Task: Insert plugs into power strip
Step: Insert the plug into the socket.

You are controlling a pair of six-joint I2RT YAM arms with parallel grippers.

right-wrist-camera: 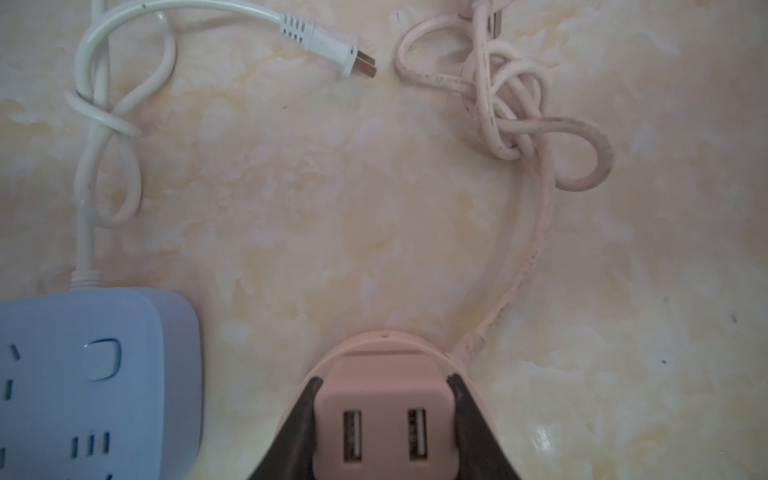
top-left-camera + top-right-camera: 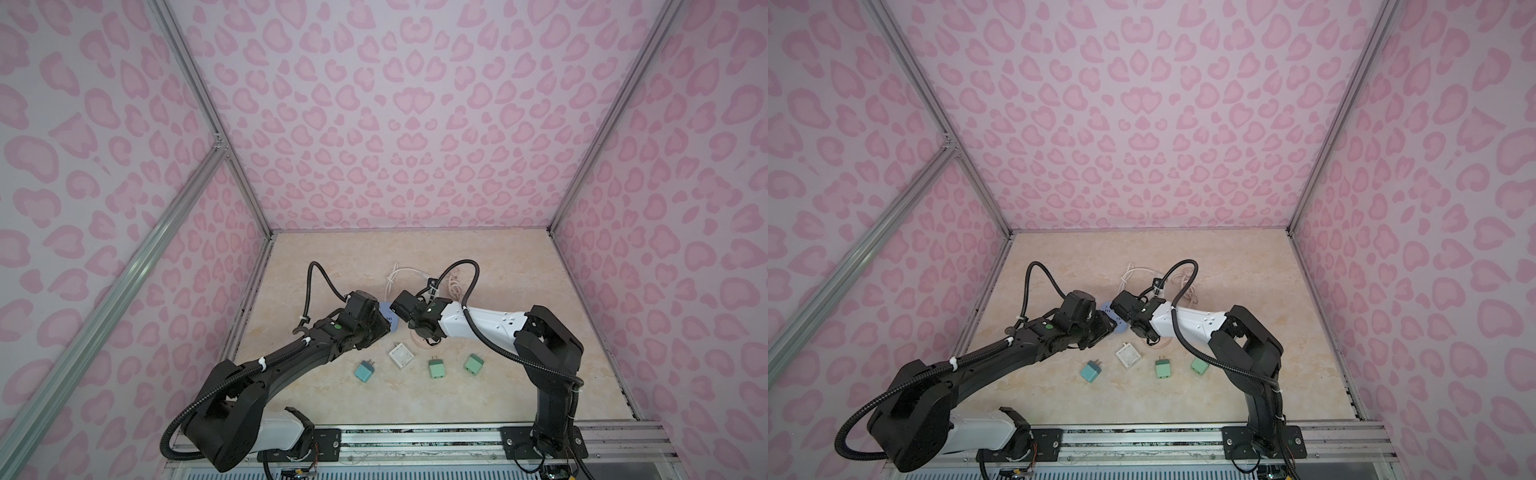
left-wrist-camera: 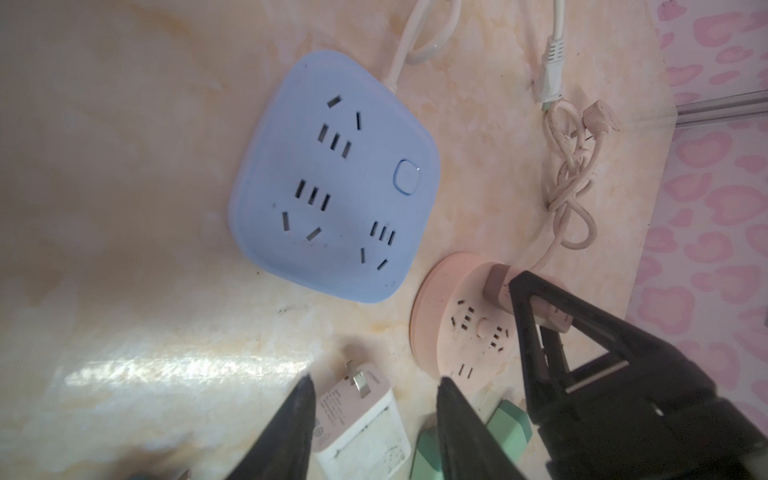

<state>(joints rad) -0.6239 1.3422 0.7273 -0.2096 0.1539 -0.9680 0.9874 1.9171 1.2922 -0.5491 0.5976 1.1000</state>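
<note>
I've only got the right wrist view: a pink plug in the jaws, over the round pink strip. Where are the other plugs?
Observer: Four lie loose in a rough row on the table: a teal plug, a white square plug and two mint green plugs.
Operator: And the left jaws?
Observer: Open, holding nothing. In the left wrist view the white square plug shows between them.
Operator: Is any socket on the blue strip taken?
Observer: None. The left wrist view shows its whole top, and every socket is empty.
</note>
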